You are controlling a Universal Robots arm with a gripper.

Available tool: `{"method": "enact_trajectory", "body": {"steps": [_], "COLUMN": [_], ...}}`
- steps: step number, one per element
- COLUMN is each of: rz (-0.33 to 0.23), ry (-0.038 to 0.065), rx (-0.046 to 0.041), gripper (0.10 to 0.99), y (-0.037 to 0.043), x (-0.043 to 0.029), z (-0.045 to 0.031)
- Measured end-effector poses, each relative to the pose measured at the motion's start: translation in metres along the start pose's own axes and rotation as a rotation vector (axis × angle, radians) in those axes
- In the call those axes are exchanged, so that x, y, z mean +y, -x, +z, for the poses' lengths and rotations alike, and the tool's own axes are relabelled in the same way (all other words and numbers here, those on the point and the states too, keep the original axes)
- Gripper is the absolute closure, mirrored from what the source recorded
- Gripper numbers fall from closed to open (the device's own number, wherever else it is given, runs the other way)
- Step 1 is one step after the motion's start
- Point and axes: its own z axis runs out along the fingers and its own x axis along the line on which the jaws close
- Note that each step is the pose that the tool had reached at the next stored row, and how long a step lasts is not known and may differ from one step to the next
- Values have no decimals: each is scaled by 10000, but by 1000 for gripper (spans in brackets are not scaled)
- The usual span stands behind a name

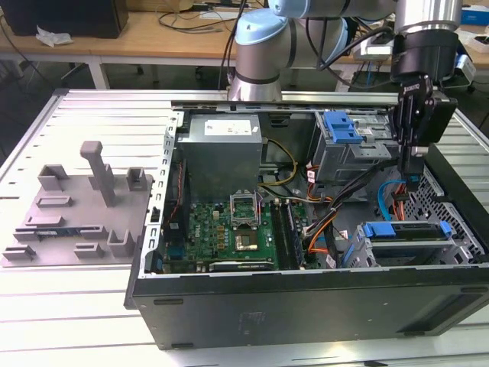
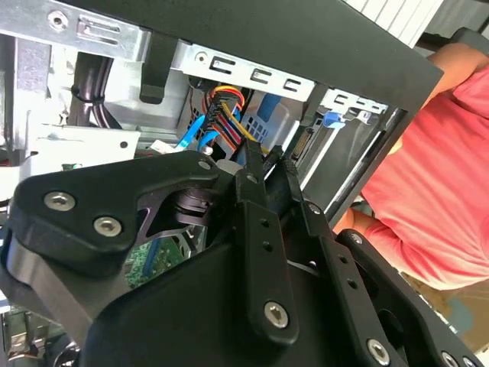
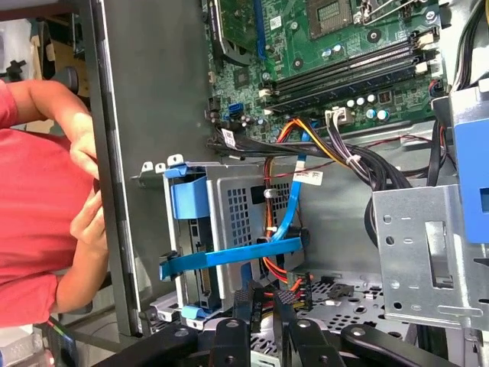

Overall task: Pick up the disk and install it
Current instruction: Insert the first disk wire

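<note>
Gripper (image 1: 413, 174) hangs above the cage (image 1: 458, 246), fingers partly closed, apparently on a cable plug, likely because the disk (image 1: 405, 230) sits slotted inside (apparently seated).

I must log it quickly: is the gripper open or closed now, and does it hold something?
Black gripper: partly closed, apparently holding a cable plug, over the open black computer case.
</note>
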Motion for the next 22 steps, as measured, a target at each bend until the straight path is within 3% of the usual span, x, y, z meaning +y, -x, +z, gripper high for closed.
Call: {"method": "enact_trajectory", "body": {"steps": [16,18,22], "rz": [56,56,56], "ry": [-113,-113,-113], "rx": [-61,-62,-62], "gripper": [824,906,922], "y": [7,10,13], "x": [23,27,28], "z": [12,16,20]}}
